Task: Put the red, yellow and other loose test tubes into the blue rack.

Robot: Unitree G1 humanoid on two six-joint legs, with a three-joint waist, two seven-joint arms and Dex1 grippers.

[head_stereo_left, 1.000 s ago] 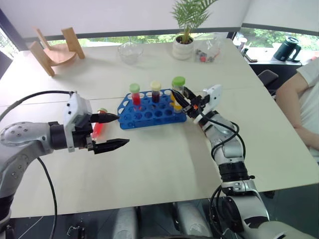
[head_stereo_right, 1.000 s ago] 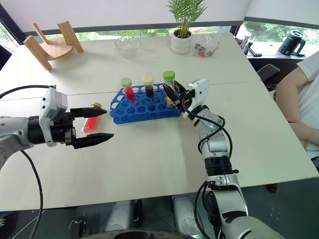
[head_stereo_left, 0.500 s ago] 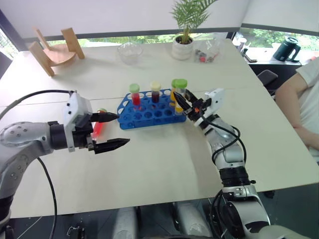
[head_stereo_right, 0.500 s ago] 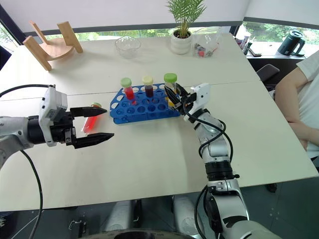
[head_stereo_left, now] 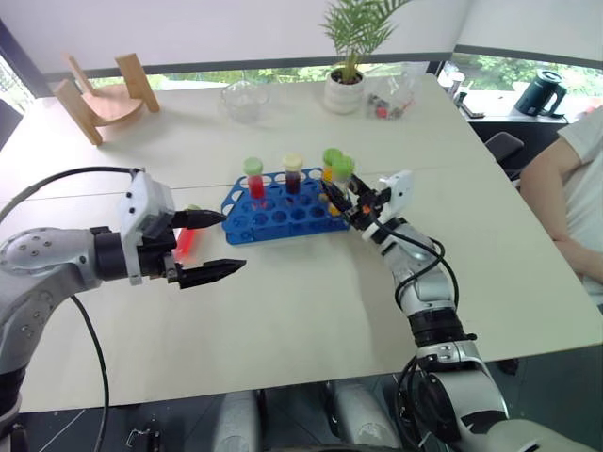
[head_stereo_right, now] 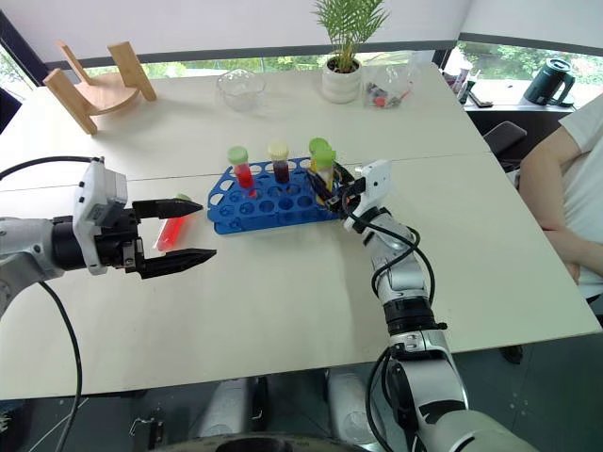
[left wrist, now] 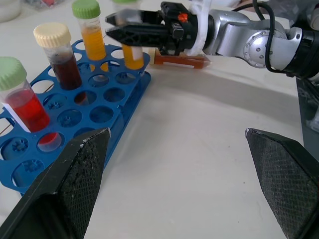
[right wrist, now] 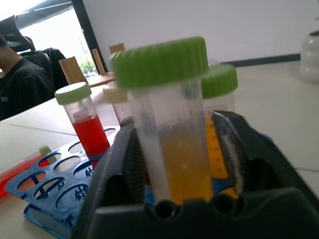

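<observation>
The blue rack point(head_stereo_left: 283, 215) stands mid-table. Upright in it are a red tube with a green cap point(head_stereo_left: 254, 177), a dark brown-red tube with a cream cap point(head_stereo_left: 293, 172) and an orange tube with a green cap point(left wrist: 92, 32). A yellow tube with a green cap point(right wrist: 174, 144) stands at the rack's right end, between the slightly parted fingers of my right gripper point(head_stereo_left: 337, 191). A gap shows beside one pad. Another red tube point(head_stereo_right: 168, 232) lies flat on the table left of the rack. My left gripper point(head_stereo_left: 231, 243) hovers open just in front of that tube, holding nothing.
A wooden stand point(head_stereo_left: 104, 89) sits at the back left. A glass bowl point(head_stereo_left: 245, 99), a potted plant point(head_stereo_left: 349, 85) and a clear bag point(head_stereo_left: 391, 97) line the far side. A person point(head_stereo_left: 579, 188) sits at the right edge, near a black kettle point(head_stereo_left: 546, 91).
My right gripper has sunk with the yellow tube down into the rack's right end, and its fingers have parted from it. The left arm has stayed still.
</observation>
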